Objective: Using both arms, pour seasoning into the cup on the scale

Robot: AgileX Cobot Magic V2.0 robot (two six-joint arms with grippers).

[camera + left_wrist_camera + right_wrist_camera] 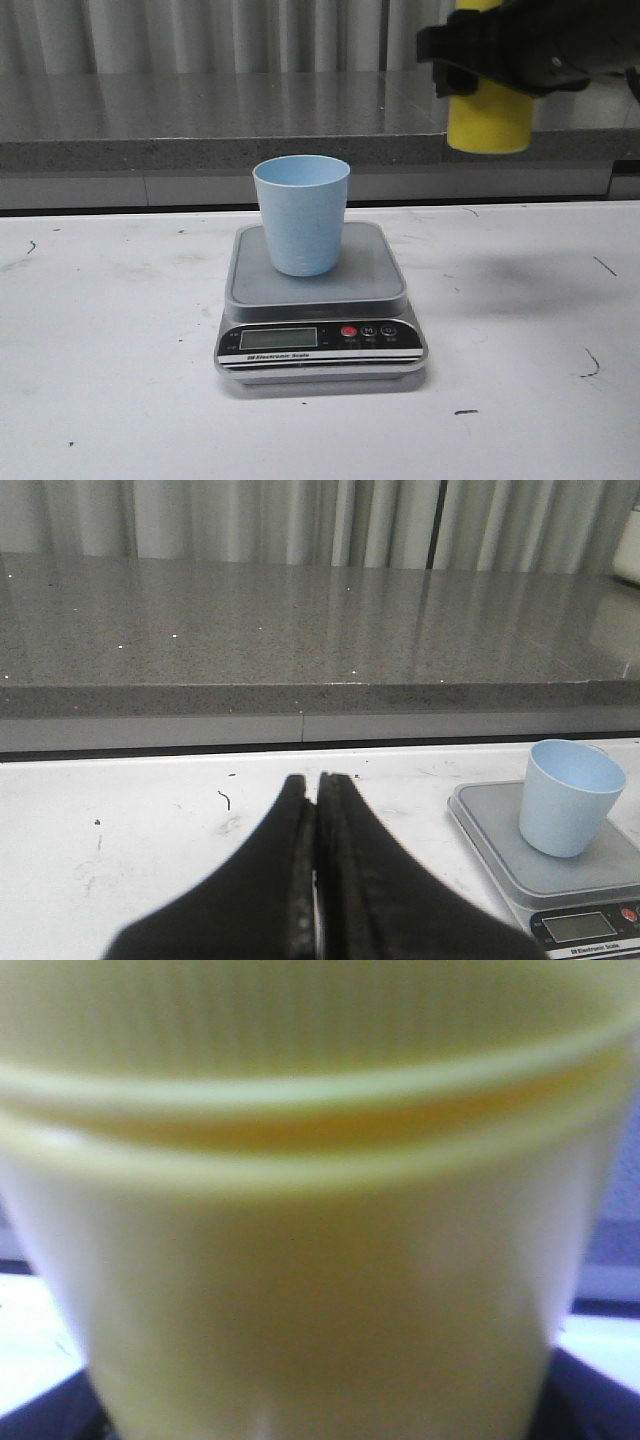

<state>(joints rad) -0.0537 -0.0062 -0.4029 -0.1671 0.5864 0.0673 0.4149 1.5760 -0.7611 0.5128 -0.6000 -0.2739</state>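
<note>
The scale (320,300) sits flat mid-table so its platform can weigh what arrives. On it stands the cup (301,214), upright, mouth up, ready to receive. The seasoning (489,118) hangs high and right of the cup, clamped in the right gripper (520,45); its long axis looks vertical, though the nozzle end is cut off, so probably not yet tipped. The left gripper (316,880) waits well above the table, its 2 fingers pressed together, holding nothing.
</note>
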